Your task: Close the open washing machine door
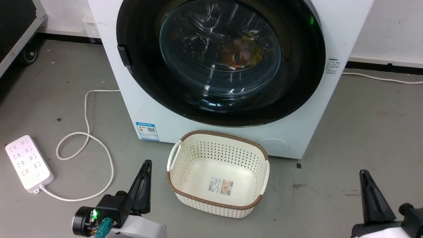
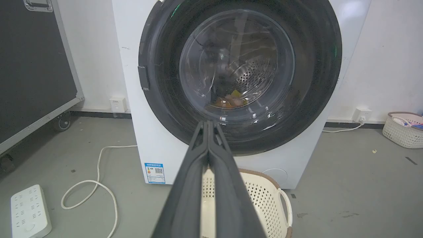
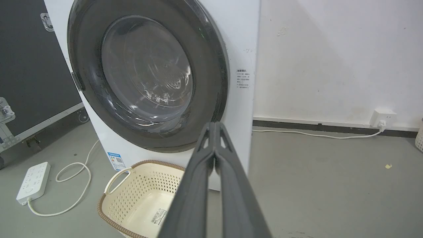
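The white washing machine (image 1: 145, 109) stands straight ahead against the wall. Its round black-rimmed washing machine door (image 1: 138, 76) lies flat against the machine's front, and coloured laundry shows through the bulging glass window. The latch tab is on the door's left edge. My left gripper (image 1: 147, 164) is low at the left, shut and empty, well short of the machine; in the left wrist view its fingers (image 2: 208, 125) point at the door's lower rim. My right gripper (image 1: 364, 174) is low at the right, also shut on nothing, and points (image 3: 214, 125) at the machine's right front corner.
A cream perforated basket (image 1: 214, 134) with a brown rim sits empty on the floor in front of the machine, between my grippers. A white power strip (image 1: 28, 163) and looping cable (image 1: 87, 115) lie at the left. A black wheeled case (image 1: 13, 29) stands far left; another basket (image 2: 403, 132) at the right wall.
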Controlling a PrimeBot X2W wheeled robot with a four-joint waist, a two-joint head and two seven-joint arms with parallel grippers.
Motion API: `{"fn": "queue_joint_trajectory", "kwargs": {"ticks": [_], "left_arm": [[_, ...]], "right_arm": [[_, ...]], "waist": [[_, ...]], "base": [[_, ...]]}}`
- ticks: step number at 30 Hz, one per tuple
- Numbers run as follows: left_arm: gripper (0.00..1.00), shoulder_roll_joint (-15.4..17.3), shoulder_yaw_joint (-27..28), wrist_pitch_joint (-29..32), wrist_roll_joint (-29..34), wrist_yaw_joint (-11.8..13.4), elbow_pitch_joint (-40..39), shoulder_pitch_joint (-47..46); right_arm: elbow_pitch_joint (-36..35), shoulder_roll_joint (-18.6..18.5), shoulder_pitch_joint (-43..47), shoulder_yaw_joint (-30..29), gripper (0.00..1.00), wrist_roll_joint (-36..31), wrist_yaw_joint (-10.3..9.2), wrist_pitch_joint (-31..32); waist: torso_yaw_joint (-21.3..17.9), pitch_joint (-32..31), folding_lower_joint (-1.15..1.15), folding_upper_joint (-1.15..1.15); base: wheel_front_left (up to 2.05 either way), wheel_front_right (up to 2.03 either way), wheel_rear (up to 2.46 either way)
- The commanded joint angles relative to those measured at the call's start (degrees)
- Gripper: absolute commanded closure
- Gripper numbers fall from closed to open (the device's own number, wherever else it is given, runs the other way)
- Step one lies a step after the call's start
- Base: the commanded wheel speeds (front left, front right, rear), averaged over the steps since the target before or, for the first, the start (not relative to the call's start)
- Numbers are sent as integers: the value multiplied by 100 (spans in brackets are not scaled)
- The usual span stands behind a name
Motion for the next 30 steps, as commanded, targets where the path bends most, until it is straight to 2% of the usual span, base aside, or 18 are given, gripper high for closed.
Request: {"fn": "queue_joint_trajectory", "kwargs": {"ticks": [1, 30], "left_arm": [[100, 2, 15, 23, 19, 13, -15, 4], [100, -1, 143, 362, 150, 111, -139, 31]], "right_arm": [[-5, 1, -17, 18, 100, -22, 0, 23], [-23, 7, -133, 184, 100, -171, -1, 362]], "waist": [[-3, 0, 0, 0], [-82, -26, 0, 0]], "base": [[0, 0, 0], [0, 0, 0]]}}
